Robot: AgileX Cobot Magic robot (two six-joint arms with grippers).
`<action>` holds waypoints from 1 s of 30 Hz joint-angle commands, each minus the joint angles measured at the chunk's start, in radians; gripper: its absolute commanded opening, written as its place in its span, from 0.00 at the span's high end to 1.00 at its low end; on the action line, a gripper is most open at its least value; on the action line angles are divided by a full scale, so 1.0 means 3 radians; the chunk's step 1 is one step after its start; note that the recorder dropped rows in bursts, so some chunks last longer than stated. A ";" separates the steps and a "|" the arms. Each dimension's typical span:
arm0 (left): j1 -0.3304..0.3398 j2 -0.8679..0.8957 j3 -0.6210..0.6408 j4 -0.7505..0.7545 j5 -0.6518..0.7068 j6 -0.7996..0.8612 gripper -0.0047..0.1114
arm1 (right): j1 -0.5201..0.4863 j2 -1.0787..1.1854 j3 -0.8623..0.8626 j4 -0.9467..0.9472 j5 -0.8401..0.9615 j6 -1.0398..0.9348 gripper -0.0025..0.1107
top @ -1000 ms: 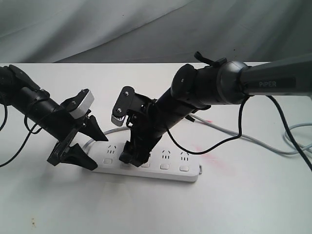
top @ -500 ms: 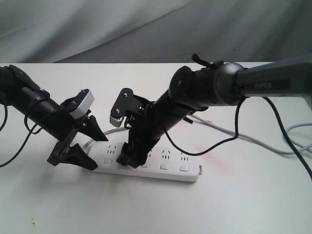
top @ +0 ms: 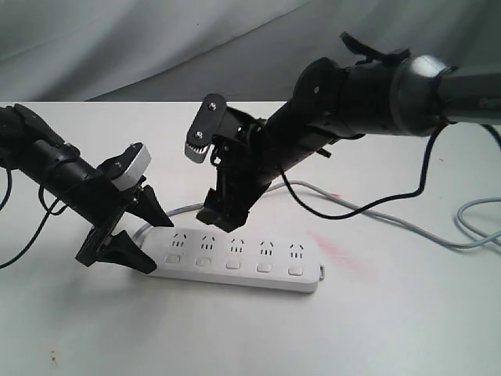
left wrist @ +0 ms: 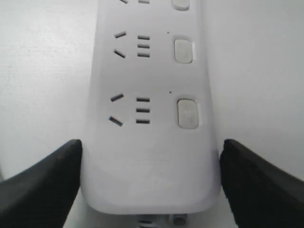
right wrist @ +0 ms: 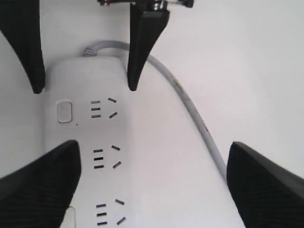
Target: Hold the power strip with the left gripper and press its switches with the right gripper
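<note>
White plastic, the power strip (top: 235, 262) is seen in the exterior view lying flat on the counter (top: 376, 329). Its cord end is caught between the fingers of the left end effector (top: 153, 243). The right end effector (top: 221, 221) is held spread above it, clear of the switches (top: 233, 265), with nothing gripped.

In the left wrist view, the strip (left wrist: 147, 142) is shown clamped across its width. One black finger (left wrist: 42, 183) is set against each long edge, and the nearest switch (left wrist: 187, 113) lies just ahead of them. That hold is best kept firm so the bar cannot skid under a push.

In the right wrist view, the strip (right wrist: 85, 142) is seen beneath the wide-open right end effector (right wrist: 152, 156), nearer one finger (right wrist: 42, 175) than the other. The grey cord (right wrist: 190, 109) runs under the gap between the fingers. A clean press is judged to need one fingertip lined up over a single switch (right wrist: 64, 111) and lowered squarely. The cord and sockets are to be avoided.
</note>
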 commanded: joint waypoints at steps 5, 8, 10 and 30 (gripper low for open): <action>-0.0002 -0.0006 -0.0021 -0.0031 0.0040 0.0015 0.76 | -0.0103 0.0011 0.0195 0.0088 0.0099 -0.0228 0.30; -0.0002 -0.0006 -0.0021 -0.0031 0.0040 0.0015 0.76 | -0.0103 0.0011 0.0364 0.0167 -0.0086 -0.0274 0.30; -0.0002 -0.0006 -0.0021 -0.0031 0.0040 0.0015 0.76 | -0.0103 0.0011 0.0440 0.0358 -0.0125 -0.0453 0.30; -0.0002 -0.0006 -0.0021 -0.0031 0.0040 0.0015 0.76 | -0.0103 0.0185 0.0475 0.0413 -0.0112 -0.0584 0.30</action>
